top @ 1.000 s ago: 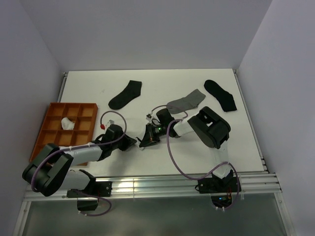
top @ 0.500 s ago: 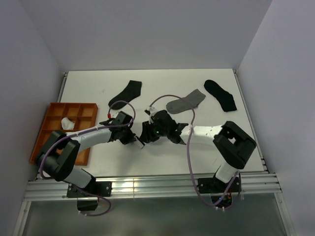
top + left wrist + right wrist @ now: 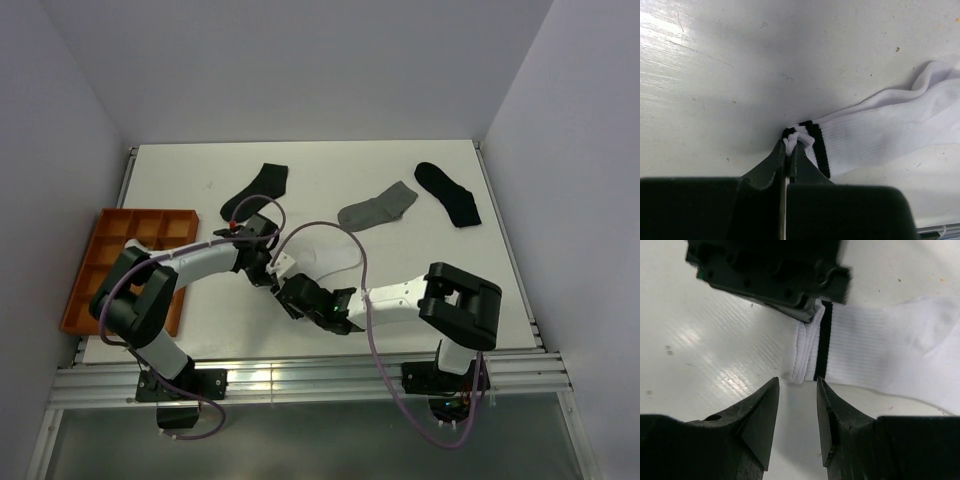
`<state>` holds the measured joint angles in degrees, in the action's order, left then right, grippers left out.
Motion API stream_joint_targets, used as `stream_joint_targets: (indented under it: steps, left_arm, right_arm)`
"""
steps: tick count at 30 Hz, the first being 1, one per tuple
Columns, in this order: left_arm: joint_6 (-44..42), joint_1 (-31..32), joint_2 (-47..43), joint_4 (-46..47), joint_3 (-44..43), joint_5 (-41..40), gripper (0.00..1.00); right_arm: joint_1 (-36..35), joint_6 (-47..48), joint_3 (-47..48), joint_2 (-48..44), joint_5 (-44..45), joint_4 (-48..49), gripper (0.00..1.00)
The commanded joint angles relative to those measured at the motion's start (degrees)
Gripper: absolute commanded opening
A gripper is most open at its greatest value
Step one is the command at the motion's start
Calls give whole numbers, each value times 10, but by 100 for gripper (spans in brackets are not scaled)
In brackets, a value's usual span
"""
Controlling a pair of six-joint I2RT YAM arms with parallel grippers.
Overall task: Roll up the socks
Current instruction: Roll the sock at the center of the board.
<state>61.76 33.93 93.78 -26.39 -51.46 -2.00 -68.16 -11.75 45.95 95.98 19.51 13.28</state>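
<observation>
Right jaws have swung toward the table's near edge, parted; left jaws pinch the striped sock by its cuff.

A robotics lab test cell: a white table boxed in by bare pale walls on three sides, an aluminium rail along the table's near edge with the left arm and right arm bolted there, trailing cables, and an orange divided tray at the table's left edge
</observation>
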Motion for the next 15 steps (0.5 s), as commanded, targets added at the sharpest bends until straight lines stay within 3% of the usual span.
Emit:
stream_joint_targets:
  steps: [1,6,15]
  left_arm:
    - [-30,2,50,-76,12,-19,0]
    - [-35,2,56,-85,1,-20,0]
    - [-32,3,61,-75,11,-11,0]
  right_arm:
    - [-28,43,28,18,102,27,43]
    - [-56,59,38,29,145,37,42]
    - [-66,80,67,61,139,34,40]
